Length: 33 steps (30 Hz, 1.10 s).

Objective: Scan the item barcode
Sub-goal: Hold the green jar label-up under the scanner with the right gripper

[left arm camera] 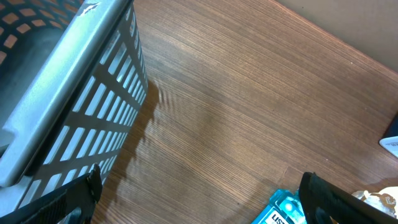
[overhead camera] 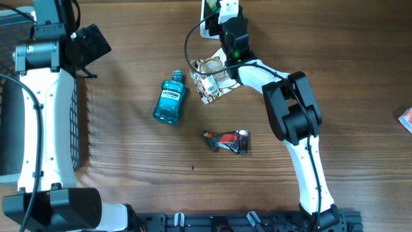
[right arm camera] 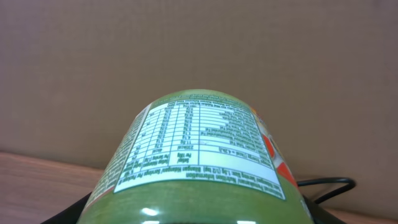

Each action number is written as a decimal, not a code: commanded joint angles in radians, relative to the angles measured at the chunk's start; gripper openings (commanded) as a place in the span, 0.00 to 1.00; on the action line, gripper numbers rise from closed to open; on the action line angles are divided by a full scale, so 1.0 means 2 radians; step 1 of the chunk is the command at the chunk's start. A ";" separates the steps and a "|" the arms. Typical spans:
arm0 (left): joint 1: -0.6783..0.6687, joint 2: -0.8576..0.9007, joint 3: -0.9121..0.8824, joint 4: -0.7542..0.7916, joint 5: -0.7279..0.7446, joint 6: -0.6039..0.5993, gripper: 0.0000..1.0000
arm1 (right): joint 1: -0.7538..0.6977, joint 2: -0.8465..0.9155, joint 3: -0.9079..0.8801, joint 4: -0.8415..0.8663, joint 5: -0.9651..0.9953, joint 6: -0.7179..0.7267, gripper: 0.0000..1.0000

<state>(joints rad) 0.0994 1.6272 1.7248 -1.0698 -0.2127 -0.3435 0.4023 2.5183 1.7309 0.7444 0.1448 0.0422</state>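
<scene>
Filling the lower half of the right wrist view, a green bottle sat closest to the lens. Its white nutrition label faced the camera and read upside down from that angle. Dark edges of the right end effector showed at the bottom corners on either side of it. The jaws stood partly apart, clamped on the bottle's sides and holding it clear of the counter. A plain brown wall rose behind it, and a black cable curved along the wood at the right.

From overhead, the right arm reached from the near edge to the far edge of the counter, so the held bottle was at the very top of the frame and partly cut off. A crinkled packet lay just beside the arm's wrist. To the left of it, a blue mouthwash bottle lay on its side with its cap toward the far edge. A red-and-black wrapper lay nearer the arm bases, apart from both. A pink object was cut off by the right edge.

The left end effector was spread wide and held nothing. It hung over bare wood beside a grey slatted basket, and a corner of the mouthwash bottle showed at the bottom right of its view.
</scene>
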 commanded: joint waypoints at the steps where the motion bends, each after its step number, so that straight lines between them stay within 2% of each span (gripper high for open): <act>1: 0.002 0.005 -0.003 0.001 -0.003 -0.003 1.00 | 0.001 0.007 0.016 0.004 -0.027 0.021 0.70; 21: 0.002 0.005 -0.003 0.001 -0.003 -0.002 1.00 | 0.011 0.055 0.054 0.001 -0.032 0.002 0.70; 33: 0.002 0.005 -0.003 0.001 -0.003 -0.002 1.00 | 0.018 0.054 0.085 -0.007 0.023 -0.063 0.70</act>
<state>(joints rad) 0.0994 1.6272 1.7248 -1.0698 -0.2127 -0.3435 0.4232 2.6167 1.8359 0.7284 0.1341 -0.0093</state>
